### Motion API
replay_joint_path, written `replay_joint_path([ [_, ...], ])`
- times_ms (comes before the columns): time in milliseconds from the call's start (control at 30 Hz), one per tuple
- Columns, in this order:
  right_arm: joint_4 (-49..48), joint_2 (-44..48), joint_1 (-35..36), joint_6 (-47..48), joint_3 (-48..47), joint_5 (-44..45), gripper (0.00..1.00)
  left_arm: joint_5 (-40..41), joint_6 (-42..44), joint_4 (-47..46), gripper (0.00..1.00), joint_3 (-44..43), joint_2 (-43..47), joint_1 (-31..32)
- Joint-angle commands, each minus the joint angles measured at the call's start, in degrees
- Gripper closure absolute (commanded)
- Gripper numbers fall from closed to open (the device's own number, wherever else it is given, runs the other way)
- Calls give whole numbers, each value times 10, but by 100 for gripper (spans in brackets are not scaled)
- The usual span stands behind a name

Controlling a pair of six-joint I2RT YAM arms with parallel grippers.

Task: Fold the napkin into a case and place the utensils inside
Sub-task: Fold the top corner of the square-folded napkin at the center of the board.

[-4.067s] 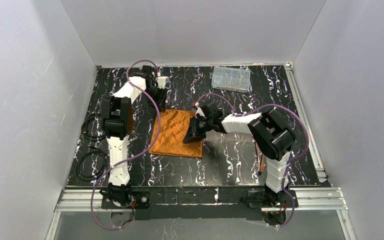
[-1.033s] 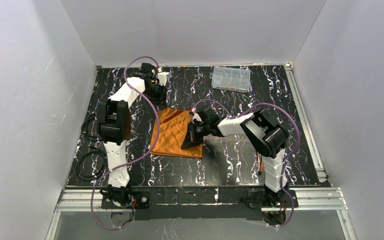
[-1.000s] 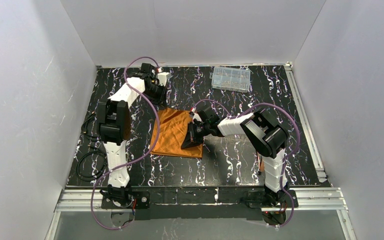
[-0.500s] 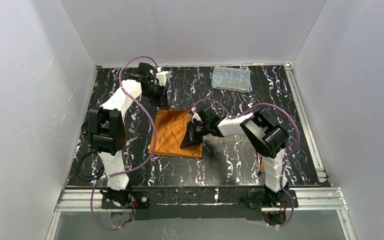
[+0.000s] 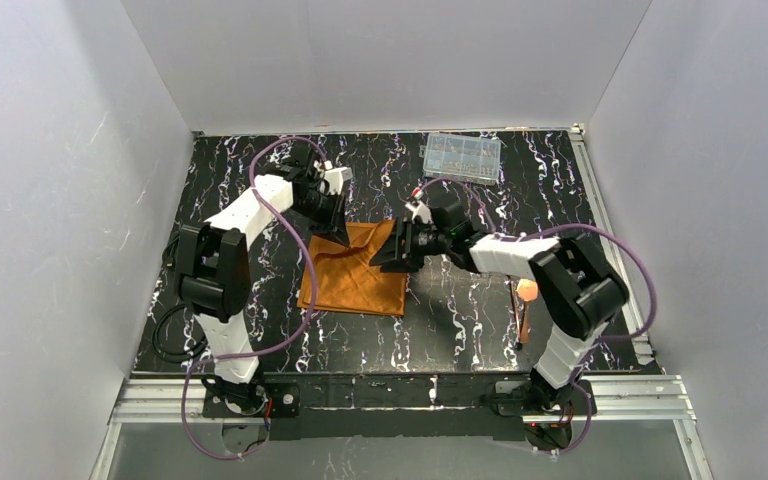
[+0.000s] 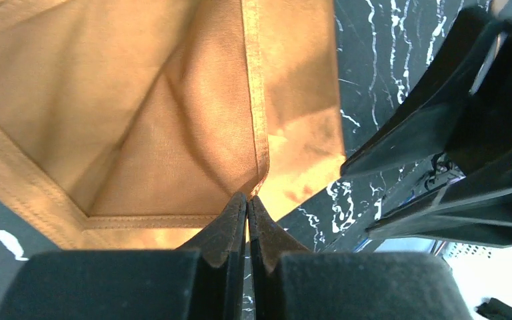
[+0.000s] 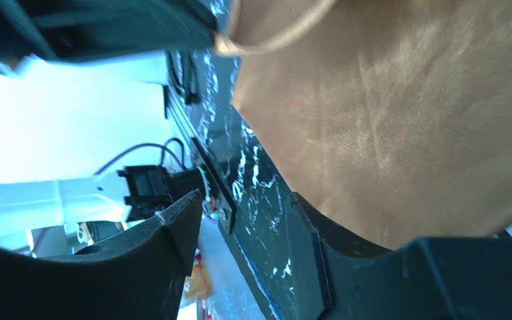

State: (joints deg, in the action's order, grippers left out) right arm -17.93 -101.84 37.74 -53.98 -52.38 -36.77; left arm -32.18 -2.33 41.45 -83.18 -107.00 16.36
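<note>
The rust-orange napkin (image 5: 352,278) lies partly folded in the middle of the table. My left gripper (image 5: 341,233) is shut on a hemmed corner of the napkin (image 6: 173,100), which it holds lifted above the far edge. My right gripper (image 5: 384,258) stands open just off the napkin's right side, with nothing between its fingers. In the right wrist view the napkin (image 7: 387,113) fills the upper right, beyond that gripper (image 7: 247,200). One copper-coloured utensil (image 5: 526,300) shows by the right arm's base.
A clear plastic compartment box (image 5: 462,157) sits at the back right. Black cables (image 5: 175,330) coil on the table's left side. The right gripper's black fingers (image 6: 440,133) stand close beside the held corner. Grey walls enclose three sides.
The right gripper has opened, let go of the napkin and drawn back to the right. The left gripper has carried its corner right and nearer, over the cloth.
</note>
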Motion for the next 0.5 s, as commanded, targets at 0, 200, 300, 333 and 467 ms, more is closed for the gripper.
replay_joint_path([
  [0,-26,51,-22,-31,25,12,42,-19,-32,-12,100,21,65,28],
  [200,-100,22,-26,-115,54,47,45,-4,-33,-22,100,38,81,59],
  [300,-191,3,-26,-187,75,44,44,1,-28,-27,100,44,86,62],
  [333,-198,-1,-26,-202,74,45,43,2,-26,-28,100,47,88,62],
  [467,-194,3,-24,-232,84,82,35,7,-21,-35,100,58,93,65],
])
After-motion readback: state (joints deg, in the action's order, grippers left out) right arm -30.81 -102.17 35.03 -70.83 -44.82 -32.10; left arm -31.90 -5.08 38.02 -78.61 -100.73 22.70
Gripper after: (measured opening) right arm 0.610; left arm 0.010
